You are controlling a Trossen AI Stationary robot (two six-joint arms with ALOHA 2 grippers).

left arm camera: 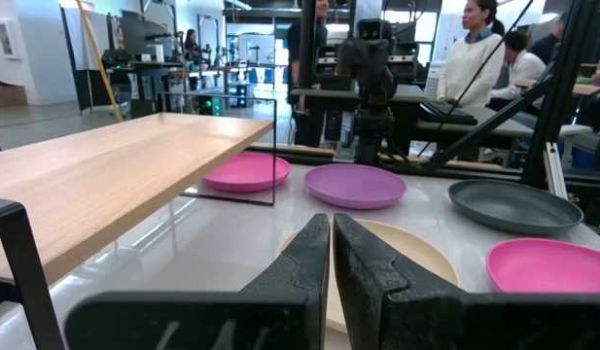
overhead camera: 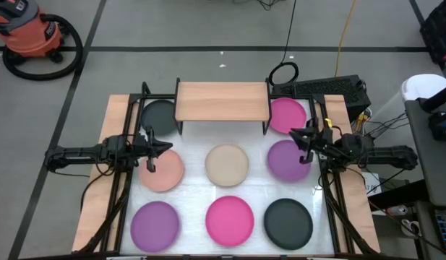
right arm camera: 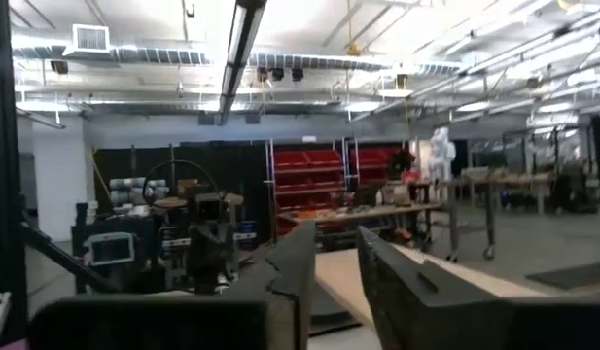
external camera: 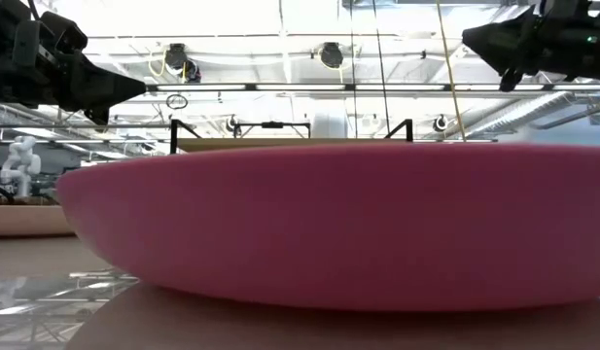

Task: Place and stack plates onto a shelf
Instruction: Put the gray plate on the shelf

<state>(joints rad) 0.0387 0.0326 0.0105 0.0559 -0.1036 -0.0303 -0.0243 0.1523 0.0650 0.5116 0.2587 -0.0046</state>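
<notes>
The left gripper (overhead camera: 152, 149) hangs above the worktop's left side, over the far edge of the salmon pink plate (overhead camera: 163, 170); its own wrist view shows its jaws pressed together with only a hairline between them, gripping nothing, the fingers (left arm camera: 309, 255) pointing across the beige plate (left arm camera: 416, 255). The right gripper (overhead camera: 303, 143) hangs on the opposite side, over the edge of the upper purple plate (overhead camera: 288, 159); in its wrist view its jaws stand slightly spread, a narrow gap between them, also empty.

Eight plates lie flat and separate on the white worktop (overhead camera: 255, 189); none rests on the shelf (overhead camera: 223, 101). The shelf stands at the far middle of the worktop, its light wooden board bare on thin black legs; a black plate (overhead camera: 158, 113) lies just beside its left end, and a magenta plate (overhead camera: 288, 114) just beside its right end. The beige plate sits in the centre, between the salmon pink and upper purple ones. Along the near edge lie a second purple plate (overhead camera: 155, 222), a second magenta plate (overhead camera: 230, 219) and a second black plate (overhead camera: 288, 222); the near magenta one fills the low view.

People stand and sit beyond the worktop in the left wrist view.
</notes>
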